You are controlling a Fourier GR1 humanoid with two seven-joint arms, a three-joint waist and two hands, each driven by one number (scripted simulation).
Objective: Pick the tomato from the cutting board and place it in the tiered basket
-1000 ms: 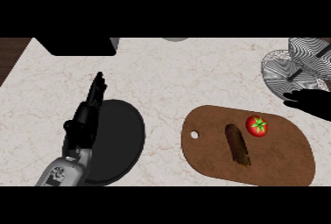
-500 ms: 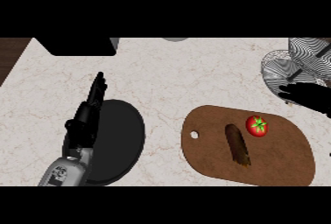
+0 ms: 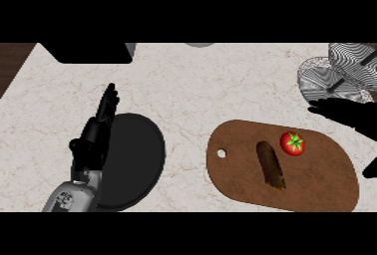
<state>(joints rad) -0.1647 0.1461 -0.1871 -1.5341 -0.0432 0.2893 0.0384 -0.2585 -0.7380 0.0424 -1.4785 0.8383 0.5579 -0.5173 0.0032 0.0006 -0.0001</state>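
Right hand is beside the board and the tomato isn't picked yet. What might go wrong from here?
1. The tomato is round, so an off-centre grasp by the right hand might roll it across the cutting board.
2. A brown elongated item lies close beside the tomato and could get nudged or caught in the grasp.
3. The tiered basket is right behind the hand and partly out of view, so the lift may clip its rim.
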